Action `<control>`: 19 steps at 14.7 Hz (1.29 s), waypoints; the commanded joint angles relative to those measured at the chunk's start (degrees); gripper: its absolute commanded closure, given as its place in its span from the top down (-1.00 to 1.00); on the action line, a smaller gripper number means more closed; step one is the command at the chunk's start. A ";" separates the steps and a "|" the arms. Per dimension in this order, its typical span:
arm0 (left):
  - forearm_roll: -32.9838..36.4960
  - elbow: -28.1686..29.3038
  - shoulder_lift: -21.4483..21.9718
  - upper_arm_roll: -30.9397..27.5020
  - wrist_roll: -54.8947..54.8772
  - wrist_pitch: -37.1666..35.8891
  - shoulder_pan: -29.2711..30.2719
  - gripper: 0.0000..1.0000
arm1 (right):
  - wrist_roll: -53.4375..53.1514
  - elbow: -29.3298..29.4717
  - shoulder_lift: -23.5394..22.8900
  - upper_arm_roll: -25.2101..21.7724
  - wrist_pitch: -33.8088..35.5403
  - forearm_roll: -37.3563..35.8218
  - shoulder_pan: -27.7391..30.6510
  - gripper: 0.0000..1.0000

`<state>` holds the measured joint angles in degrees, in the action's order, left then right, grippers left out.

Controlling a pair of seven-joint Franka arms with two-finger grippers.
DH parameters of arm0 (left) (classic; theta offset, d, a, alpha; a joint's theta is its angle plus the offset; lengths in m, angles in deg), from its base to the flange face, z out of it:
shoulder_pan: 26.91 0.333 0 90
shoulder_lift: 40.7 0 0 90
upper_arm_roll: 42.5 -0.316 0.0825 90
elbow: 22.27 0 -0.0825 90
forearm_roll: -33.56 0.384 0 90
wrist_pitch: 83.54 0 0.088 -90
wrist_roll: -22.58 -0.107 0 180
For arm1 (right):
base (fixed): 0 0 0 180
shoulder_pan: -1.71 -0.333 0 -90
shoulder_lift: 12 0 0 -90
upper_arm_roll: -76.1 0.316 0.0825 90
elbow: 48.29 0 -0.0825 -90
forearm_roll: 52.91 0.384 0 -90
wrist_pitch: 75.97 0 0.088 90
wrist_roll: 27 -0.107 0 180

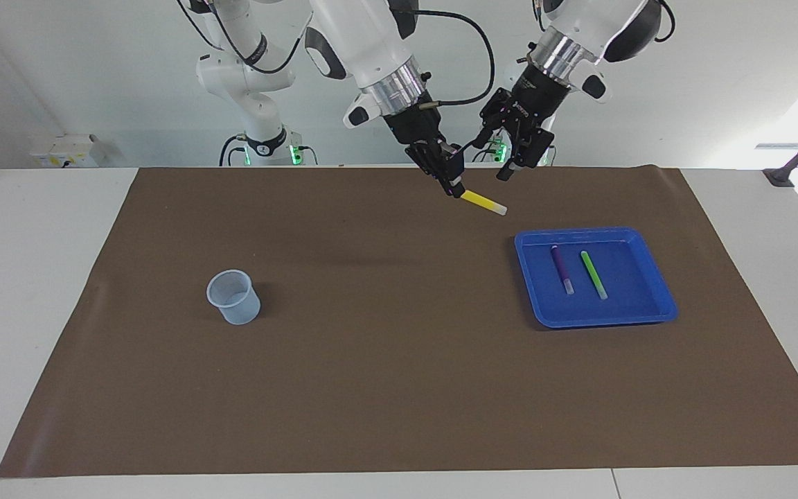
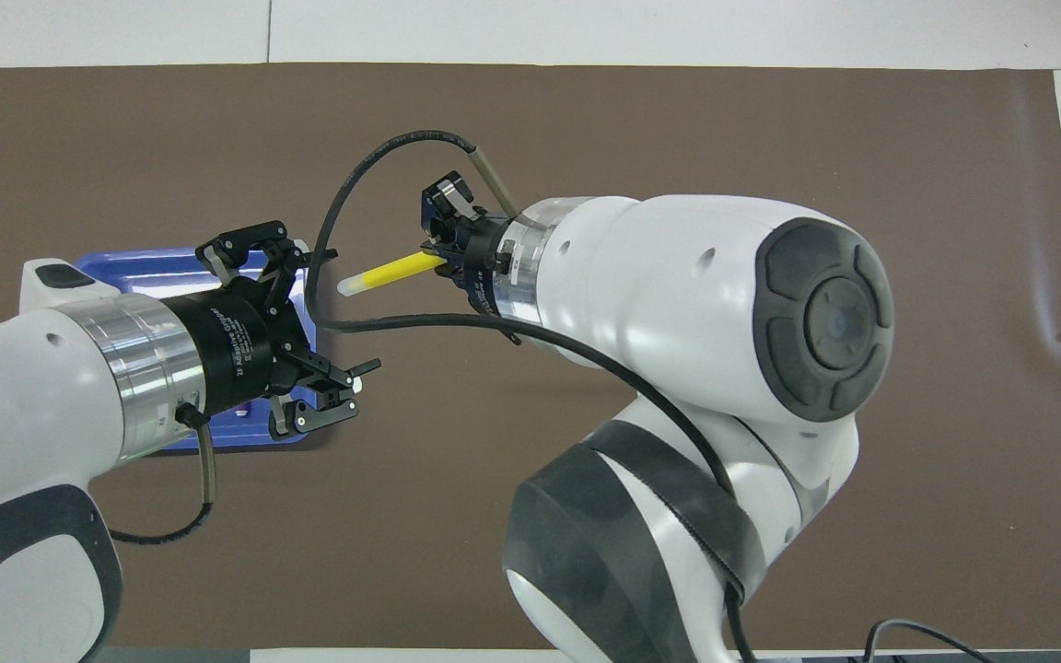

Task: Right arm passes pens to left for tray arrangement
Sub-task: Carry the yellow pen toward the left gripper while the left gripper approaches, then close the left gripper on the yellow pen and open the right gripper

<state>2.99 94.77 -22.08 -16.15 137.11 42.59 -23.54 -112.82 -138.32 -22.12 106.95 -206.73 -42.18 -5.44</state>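
So our right tool (image 1: pixel 456 190) is up in the air over the brown mat (image 1: pixel 399 388), clenched on the yellow pen (image 1: pixel 483 202). It grips the pen by one end, and the rest sticks out with the pale tip pointing down toward the tray (image 1: pixel 657 284). In the overhead view we see the same tool (image 2: pixel 443 261) with the yellow pen (image 2: pixel 390 272) pointing at the left arm's end of the bench.

Our left tool (image 1: pixel 503 154) hangs in the air just beside it, fingers spread wide and holding nothing. The pen's pale tip sits near those open fingers but isn't touching them, as far as we can tell. From overhead the left tool (image 2: pixel 335 322) covers most of the tray (image 2: pixel 139 267).

The tray lies on the mat toward the left arm's end, with the purple pen (image 1: pixel 561 269) and green pen (image 1: pixel 593 275) lying side by side in it, apart from each other. A small clear cup (image 1: pixel 233 297) stands well apart, toward the right arm's end.
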 commanded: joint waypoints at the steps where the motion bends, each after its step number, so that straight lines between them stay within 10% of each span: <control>1: 0.78 2.23 -2.77 -0.06 -0.18 5.25 -0.12 1.00 | -0.40 -1.99 1.68 0.17 -1.17 1.48 0.91 -1.00; 19: -0.28 0.12 -7.54 0.29 -2.73 9.92 -4.25 0.93 | 0.13 -1.99 1.68 0.17 -1.34 1.57 1.00 -1.00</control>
<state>2.92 95.64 -28.60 -15.61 135.12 51.17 -26.62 -112.82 -138.33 -22.12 106.81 -206.81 -42.17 -5.38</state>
